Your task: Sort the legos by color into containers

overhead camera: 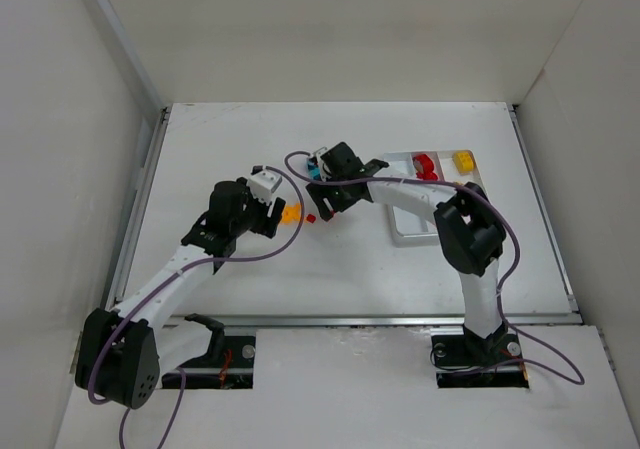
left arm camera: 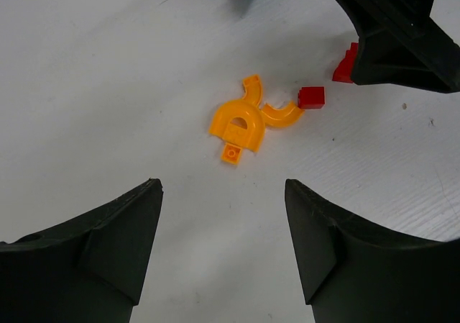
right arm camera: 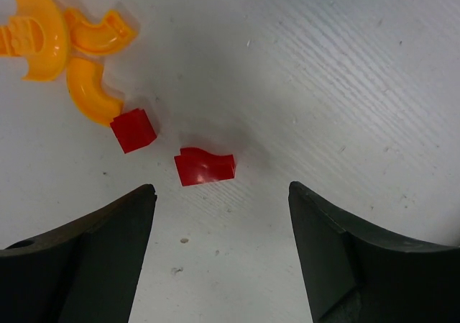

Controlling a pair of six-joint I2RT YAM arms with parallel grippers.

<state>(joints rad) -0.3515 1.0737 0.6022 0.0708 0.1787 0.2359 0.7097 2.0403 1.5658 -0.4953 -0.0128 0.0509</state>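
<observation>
Several orange legos (overhead camera: 290, 212) lie mid-table: a half-round piece (left arm camera: 237, 125), two curved pieces (left arm camera: 280, 114) and a tiny square (left arm camera: 231, 154). Beside them lie a red cube (left arm camera: 311, 97) and a curved red lego (right arm camera: 205, 166). A teal lego (overhead camera: 313, 172) lies farther back. My left gripper (left arm camera: 223, 186) is open and empty, just short of the orange pieces. My right gripper (right arm camera: 221, 190) is open and empty, low over the table, with the curved red lego just beyond its fingertips. The white tray (overhead camera: 412, 227) at the right holds red legos (overhead camera: 425, 166) and a yellow one (overhead camera: 463, 159).
The two grippers (overhead camera: 272, 216) (overhead camera: 327, 204) face each other closely across the small pile; the right gripper's black body (left arm camera: 399, 28) fills the left wrist view's top right. White walls enclose the table on the left, back and right.
</observation>
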